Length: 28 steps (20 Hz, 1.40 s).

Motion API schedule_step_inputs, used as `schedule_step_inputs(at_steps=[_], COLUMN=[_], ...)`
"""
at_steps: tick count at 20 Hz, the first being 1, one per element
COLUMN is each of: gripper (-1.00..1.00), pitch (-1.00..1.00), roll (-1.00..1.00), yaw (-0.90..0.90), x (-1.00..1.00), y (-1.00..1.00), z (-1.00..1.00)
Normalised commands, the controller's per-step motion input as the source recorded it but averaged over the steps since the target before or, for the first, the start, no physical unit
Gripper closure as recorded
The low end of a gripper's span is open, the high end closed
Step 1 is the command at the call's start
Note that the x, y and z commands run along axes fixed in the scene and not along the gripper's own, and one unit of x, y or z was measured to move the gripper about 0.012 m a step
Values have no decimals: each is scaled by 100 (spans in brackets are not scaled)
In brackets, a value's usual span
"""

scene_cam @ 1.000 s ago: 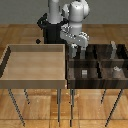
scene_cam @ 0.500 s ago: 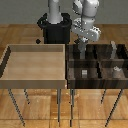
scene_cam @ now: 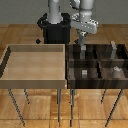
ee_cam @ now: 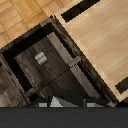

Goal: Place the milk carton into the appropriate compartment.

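Exterior view — milk carton (scene_cam: pixel 82 50) between jaws, above dark compartment (scene_cam: pixel 74 55) edge.

Wooden parquet floor (scene_cam: pixel 20 35) — warm, evenly lit — beneath thin-legged stands (scene_cam: pixel 15 102).

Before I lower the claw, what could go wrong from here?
The claw hangs over the dark divided bin, close to its partitions; a straight drop could clip one. A small grey cube already sits in the near compartment beside the light tray; a release there could land on it. Whether the claw holds anything is unclear.
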Motion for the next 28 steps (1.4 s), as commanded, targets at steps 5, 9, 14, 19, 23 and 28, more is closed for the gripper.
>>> schedule_step_inputs(at_steps=[5, 9, 14, 19, 23, 28], gripper=[100, 100, 100, 100, 100, 100], pitch=[0, 0, 0, 0, 0, 0], roll=[0, 0, 0, 0, 0, 0], yaw=[0, 0, 0, 0, 0, 0], x=[-40, 0, -5, 0, 0, -25], y=[40, 0, 0, 0, 0, 0], z=[0, 0, -60, -40, -100, -40])
